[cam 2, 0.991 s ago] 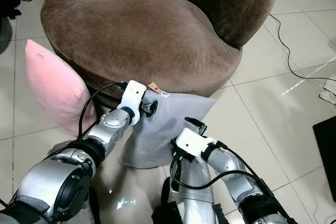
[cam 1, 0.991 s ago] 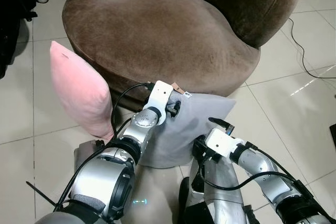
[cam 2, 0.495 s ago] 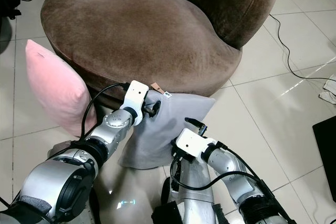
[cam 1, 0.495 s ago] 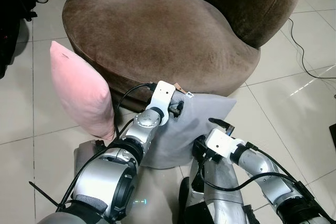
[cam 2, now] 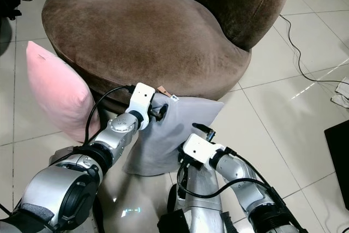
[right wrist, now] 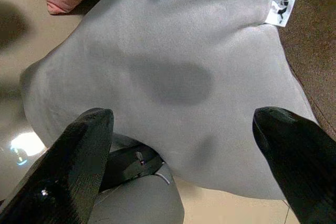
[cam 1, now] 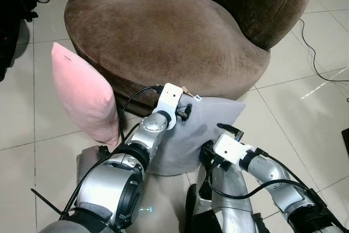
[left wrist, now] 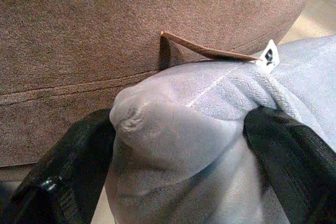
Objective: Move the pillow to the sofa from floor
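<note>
Grey pillow [cam 1: 191, 135] against a brown sofa [cam 1: 163, 36]

Plain pale grey fabric with a white tag [right wrist: 284, 3] printed in black; beside it a soft pink pillow [cam 1: 84, 94], black fingers [left wrist: 283, 156], and glossy beige floor tiles [cam 1: 294, 107].

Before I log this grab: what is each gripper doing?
Left gripper: open around the grey pillow corner.
Right gripper: open, fingers spread before the pillow, holding nothing.

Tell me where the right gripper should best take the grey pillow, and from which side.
Probably the free right corner of the grey pillow, from the robot's side. The pillow leans on the sofa, the left gripper is open around its top-left corner, and the right gripper is open.
</note>
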{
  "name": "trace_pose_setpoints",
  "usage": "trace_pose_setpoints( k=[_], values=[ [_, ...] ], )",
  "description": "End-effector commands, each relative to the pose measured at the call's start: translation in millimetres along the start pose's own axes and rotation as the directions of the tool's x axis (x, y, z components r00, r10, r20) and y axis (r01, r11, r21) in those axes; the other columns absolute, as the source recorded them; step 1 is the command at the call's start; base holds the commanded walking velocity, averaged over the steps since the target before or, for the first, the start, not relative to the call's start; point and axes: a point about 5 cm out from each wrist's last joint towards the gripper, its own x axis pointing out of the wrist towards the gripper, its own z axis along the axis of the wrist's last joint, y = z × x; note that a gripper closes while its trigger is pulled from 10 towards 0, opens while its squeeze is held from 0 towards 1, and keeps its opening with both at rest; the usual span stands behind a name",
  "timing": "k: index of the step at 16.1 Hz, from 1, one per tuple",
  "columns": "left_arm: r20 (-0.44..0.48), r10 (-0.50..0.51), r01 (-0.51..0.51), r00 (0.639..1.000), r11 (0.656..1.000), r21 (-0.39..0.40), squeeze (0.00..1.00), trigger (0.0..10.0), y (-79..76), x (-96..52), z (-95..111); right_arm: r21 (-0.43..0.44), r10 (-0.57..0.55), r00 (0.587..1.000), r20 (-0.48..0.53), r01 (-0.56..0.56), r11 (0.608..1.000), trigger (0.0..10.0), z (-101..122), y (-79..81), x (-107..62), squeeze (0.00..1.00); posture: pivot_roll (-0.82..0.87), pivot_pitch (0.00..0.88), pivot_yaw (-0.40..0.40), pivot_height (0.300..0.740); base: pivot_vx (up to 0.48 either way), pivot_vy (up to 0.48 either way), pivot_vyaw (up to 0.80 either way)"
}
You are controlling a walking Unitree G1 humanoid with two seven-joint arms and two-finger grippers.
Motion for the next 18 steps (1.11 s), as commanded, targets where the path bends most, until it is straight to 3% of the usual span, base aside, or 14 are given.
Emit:
trace_pose_setpoints(
  k=[1, 6, 10, 14, 16, 18],
  values=[
    [0.022, -0.057, 0.057, 0.998, 0.998, 0.005, 1.0, 10.0, -15.7, 3.3, 6, 0.015, -0.002, 0.999, -0.036, 0.002, 1.0, 10.0, -9, -0.7, -7.4, 0.0, -0.14, 0.225, -0.185, 0.474, 0.0, 0.0, 0.0],
    [0.018, -0.083, 0.082, 0.996, 0.996, 0.019, 1.0, 10.0, -20.7, 3.3, 5, 0.009, 0.002, 0.999, -0.041, -0.002, 1.0, 10.0, -10, -1.2, -10.5, 0.0, -0.14, 0.214, -0.194, 0.474, 0.0, 0.0, 0.0],
    [-0.063, -0.163, 0.171, 0.985, 0.976, 0.138, 1.0, 10.0, -28.8, 3.0, -2, 0.008, 0.0, 0.999, -0.042, 0.0, 1.0, 10.0, -10, -2.2, -11.8, 0.0, -0.15, 0.212, -0.196, 0.474, 0.0, 0.0, 0.0],
    [-0.16, -0.198, 0.236, 0.967, 0.935, 0.265, 1.0, 10.0, -26.9, -0.6, -16, 0.015, 0.005, 0.999, -0.041, -0.004, 1.0, 10.0, -10, 3.3, -12.6, 0.0, -0.15, 0.225, -0.188, 0.474, 0.0, 0.0, 0.0],
    [-0.265, -0.24, 0.319, 0.934, 0.895, 0.312, 1.0, 10.0, -31.8, -6.3, -36, 0.023, 0.013, 0.999, -0.044, -0.012, 1.0, 10.0, -10, 6.9, -16.3, 0.0, -0.17, 0.241, -0.198, 0.474, 0.0, 0.0, 0.0],
    [-0.293, -0.227, 0.33, 0.929, 0.867, 0.374, 1.0, 10.0, -31.9, -8.0, -42, 0.024, 0.015, 0.999, -0.047, -0.014, 1.0, 10.0, -12, 7.7, -19.4, 0.0, -0.17, 0.245, -0.207, 0.474, 0.0, 0.0, 0.0]
  ],
)
